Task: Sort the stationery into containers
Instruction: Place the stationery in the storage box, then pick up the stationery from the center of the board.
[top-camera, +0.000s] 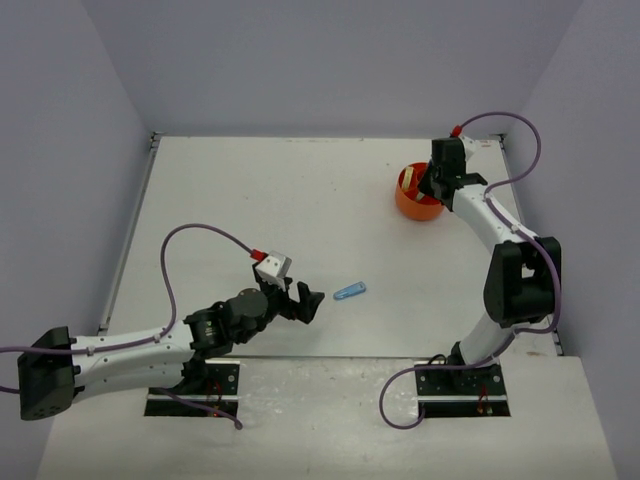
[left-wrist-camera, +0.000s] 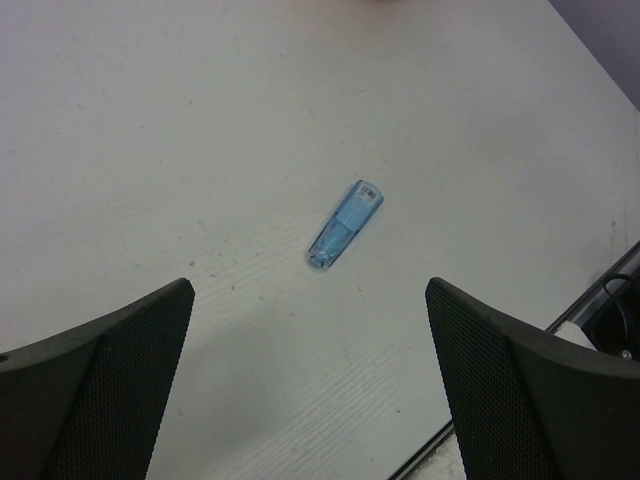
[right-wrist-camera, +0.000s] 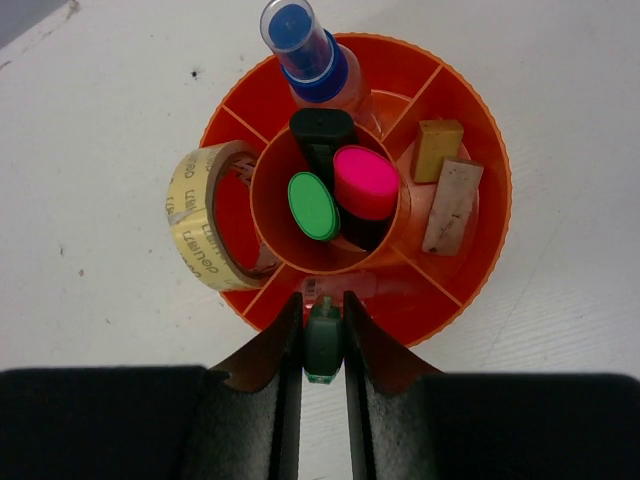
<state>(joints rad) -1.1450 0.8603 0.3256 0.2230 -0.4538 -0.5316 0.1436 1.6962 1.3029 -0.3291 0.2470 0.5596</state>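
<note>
Left wrist view: blue plastic case, flat on the table (left-wrist-camera: 150, 120) near its near edge. It lies just ahead of the left gripper (left-wrist-camera: 308, 300), whose jaws are spread wide and empty. Long axis slants across the closing line. Left arm nearer. Right gripper (right-wrist-camera: 323, 318) pinches a small green clip (right-wrist-camera: 322, 345) at the orange tub's (right-wrist-camera: 495, 180) rim.

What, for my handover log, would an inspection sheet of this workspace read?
Surface: white table, lightly scuffed.
Job's things: orange tub holds a clear bottle with a blue collar, green highlighter, pink highlighter, tape ring and two erasers; a blue plastic case lies loose on the table.
Clutter: nothing seen.
Grippers: left gripper open, facing the blue plastic case; right gripper shut on a green clip at the tub's near edge.
Cables: purple cables loop from both arms.
Surroundings: plain pale walls on three sides.
</note>
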